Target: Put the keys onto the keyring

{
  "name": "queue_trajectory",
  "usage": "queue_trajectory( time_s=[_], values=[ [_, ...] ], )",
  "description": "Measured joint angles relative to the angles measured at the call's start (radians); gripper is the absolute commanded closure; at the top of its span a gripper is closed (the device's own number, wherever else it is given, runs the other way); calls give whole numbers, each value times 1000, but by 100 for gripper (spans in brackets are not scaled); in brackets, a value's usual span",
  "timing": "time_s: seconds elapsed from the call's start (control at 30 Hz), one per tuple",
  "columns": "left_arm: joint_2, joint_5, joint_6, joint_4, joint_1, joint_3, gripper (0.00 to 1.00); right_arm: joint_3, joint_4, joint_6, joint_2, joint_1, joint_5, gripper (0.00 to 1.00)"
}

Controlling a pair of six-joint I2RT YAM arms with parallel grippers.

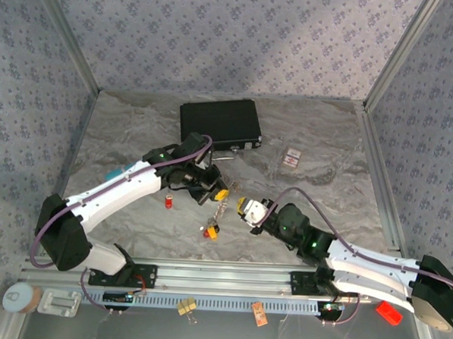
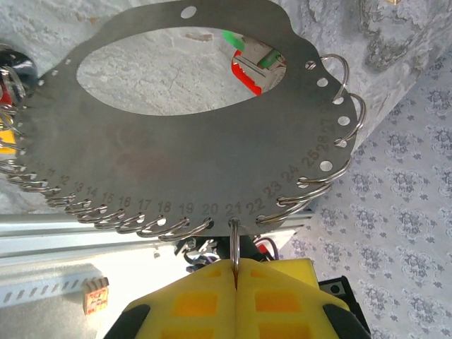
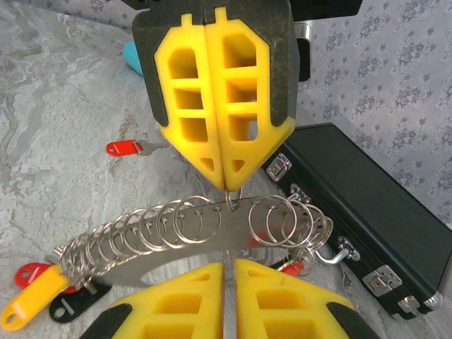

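Note:
The keyring (image 2: 176, 162) is a flat grey metal plate with an oval opening, numbered holes and many split rings along its rim. My left gripper (image 2: 234, 272) is shut on the split ring at hole 21, so the plate (image 3: 233, 236) hangs tilted above the table from that gripper (image 3: 226, 185). My right gripper (image 3: 229, 265) faces it from the right, a little short of the plate, its fingers a narrow slit apart. A red key (image 3: 126, 147) lies apart on the table. A yellow tag (image 3: 32, 304) and a red tag (image 3: 28, 272) sit by the plate's left end.
A black case (image 1: 219, 123) lies at the back, just behind the grippers, its latches (image 3: 385, 279) near the plate's right end. A small red-and-white card (image 1: 291, 158) is to the right. The metal rail (image 1: 228, 276) runs along the front edge, with a yellow clip (image 1: 187, 306) below it.

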Motion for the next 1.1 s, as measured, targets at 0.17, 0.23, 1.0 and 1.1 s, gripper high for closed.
queue_trajectory(
  time_s=[0.17, 0.23, 1.0, 1.1],
  values=[
    [0, 11, -13, -2, 0, 0, 100, 2, 53, -31, 80, -5, -21, 80],
    [0, 15, -20, -2, 0, 0, 100, 3, 77, -39, 115, -10, -27, 79],
    [0, 32, -47, -3, -13, 0, 100, 47, 204, -47, 224, -33, -53, 79],
    [0, 31, -49, -3, -13, 0, 100, 50, 216, -47, 241, -35, -54, 79]
  ],
)
